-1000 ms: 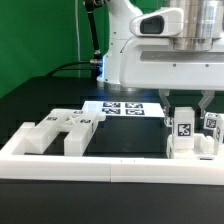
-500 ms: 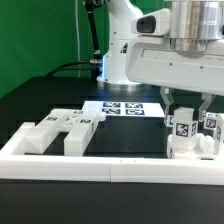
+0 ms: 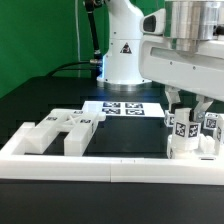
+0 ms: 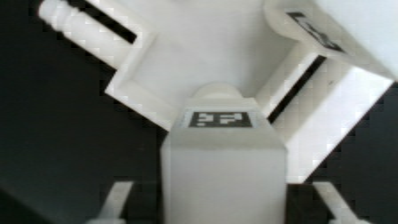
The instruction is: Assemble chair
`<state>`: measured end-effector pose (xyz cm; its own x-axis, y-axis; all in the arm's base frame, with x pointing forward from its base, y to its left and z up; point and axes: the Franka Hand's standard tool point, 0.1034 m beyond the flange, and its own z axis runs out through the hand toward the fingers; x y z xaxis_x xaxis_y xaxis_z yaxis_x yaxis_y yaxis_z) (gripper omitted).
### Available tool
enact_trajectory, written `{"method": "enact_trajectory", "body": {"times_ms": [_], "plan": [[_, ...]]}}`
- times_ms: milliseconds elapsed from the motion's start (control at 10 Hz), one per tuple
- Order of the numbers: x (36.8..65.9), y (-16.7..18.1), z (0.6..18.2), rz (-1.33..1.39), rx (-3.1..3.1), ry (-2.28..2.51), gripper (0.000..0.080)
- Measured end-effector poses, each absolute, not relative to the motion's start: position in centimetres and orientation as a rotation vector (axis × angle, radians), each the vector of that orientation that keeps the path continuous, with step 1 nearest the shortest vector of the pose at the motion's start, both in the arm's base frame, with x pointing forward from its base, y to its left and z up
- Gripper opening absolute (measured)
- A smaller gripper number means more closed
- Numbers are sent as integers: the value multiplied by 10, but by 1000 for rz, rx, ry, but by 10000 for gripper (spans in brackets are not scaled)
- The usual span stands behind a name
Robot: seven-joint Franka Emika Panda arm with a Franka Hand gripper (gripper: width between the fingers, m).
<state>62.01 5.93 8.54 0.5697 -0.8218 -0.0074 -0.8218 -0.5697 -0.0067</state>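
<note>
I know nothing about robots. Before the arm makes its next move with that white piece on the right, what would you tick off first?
1. The end effector is closed on the tagged white piece: ok, with one finger on each side of it.
2. The piece is upright in the grip: ok in the exterior view.
3. The piece is seated on the white block structure beneath it: cannot tell, because the joint is hidden.
4. The loose white pieces at the exterior view's left are apart from the arm: ok.
5. The marker board is uncovered: ok.
</note>
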Motion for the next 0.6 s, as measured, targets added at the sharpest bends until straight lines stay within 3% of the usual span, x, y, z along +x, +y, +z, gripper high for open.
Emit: {"method": "enact_trajectory", "body": {"times_ms": [100,200,600], "plan": [[620,59,85,5,-2805,1396,395],[620,59,85,5,-2843,1316,566],[620,60,85,-5,-3042,754,645]]}}
